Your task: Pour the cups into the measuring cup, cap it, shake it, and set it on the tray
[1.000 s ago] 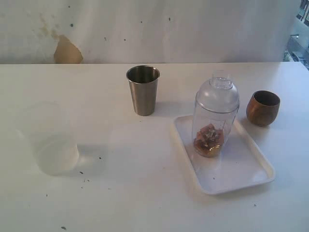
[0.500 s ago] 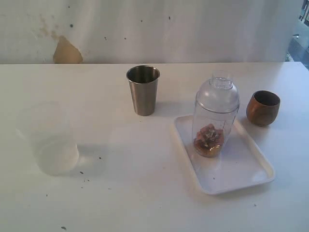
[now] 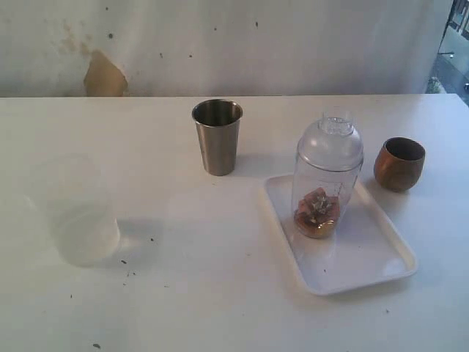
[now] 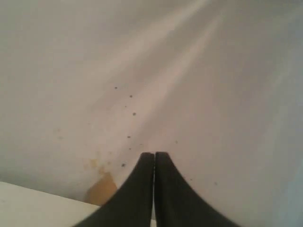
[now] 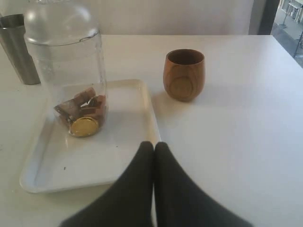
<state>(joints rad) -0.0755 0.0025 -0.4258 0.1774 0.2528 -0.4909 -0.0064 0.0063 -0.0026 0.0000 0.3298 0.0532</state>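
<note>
The measuring cup stands upright on the white tray, in the half of the tray that is farther from the exterior camera. The clear dome cap sits on top of it. At its bottom lie some brown pieces and a gold disc.

The steel tumbler stands on the bench to the left of the tray, apart from it. The wooden cup stands on the bench just beside the tray's right rim and does not touch it. A frosted cup is far on the left, well apart from everything.

The right hand has its two fingers pressed together and holds nothing; it points over the near edge of the tray. The left hand is also pressed closed and empty, and it faces the wall, where a brownish patch shows.
</note>
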